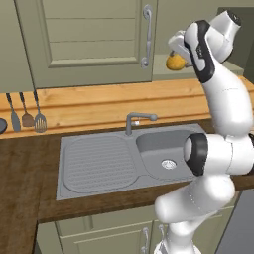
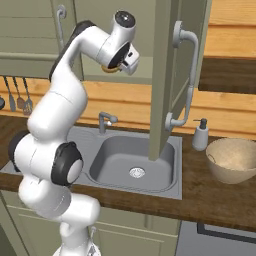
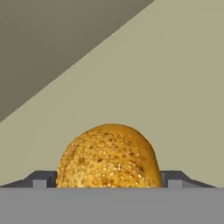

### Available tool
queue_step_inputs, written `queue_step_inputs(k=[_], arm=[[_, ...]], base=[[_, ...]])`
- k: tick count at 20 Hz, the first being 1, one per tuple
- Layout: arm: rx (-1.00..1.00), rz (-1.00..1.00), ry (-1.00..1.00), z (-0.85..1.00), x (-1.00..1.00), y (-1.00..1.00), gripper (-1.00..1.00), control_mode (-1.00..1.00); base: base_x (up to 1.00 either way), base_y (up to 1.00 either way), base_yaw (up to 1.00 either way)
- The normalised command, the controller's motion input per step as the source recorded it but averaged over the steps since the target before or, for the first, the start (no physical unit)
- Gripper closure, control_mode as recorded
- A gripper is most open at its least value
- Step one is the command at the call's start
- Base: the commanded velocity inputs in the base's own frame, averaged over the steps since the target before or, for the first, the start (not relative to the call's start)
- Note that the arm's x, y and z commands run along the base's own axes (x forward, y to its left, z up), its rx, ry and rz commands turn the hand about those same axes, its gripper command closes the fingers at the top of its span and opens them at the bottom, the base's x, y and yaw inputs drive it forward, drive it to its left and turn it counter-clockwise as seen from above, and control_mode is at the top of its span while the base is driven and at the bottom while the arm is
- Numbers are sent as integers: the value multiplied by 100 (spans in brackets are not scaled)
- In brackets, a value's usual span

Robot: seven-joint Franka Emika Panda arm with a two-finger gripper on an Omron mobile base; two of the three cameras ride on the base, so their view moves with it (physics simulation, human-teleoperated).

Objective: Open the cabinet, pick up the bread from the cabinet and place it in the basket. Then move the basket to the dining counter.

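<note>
The gripper [image 3: 107,181] is held wide open inside the cabinet [image 2: 165,75], whose door is swung out over the sink [image 2: 132,165]. The bread [image 3: 108,157] is framed between the two fingertips [image 3: 40,180] on the cabinet shelf; whether the pads are touching its sides cannot be determined from the hand view, and no lifting is evident. From the left base view the bread [image 1: 174,62] is seen just beside the hand. The basket [image 2: 232,160] is positioned on the worktop to the right of the sink, next to a soap dispenser [image 2: 201,135], and is seen with nothing inside.
</note>
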Motion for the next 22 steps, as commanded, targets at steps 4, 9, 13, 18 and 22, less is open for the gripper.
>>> queue_step_inputs(k=[4, 9, 13, 18, 22], arm=[[-7, 0, -4, 9, -100, -6, 100, -100], [-23, 0, -7, -14, -100, 0, 100, -100], [-34, 0, -5, -36, -100, -14, 100, -100], [-51, 0, 0, -61, -75, -45, 100, -100], [-68, 0, 10, -89, -14, -44, 100, -100]], base=[[0, 0, 0], [0, 0, 0], [0, 0, 0], [0, 0, 0], [0, 0, 0]])
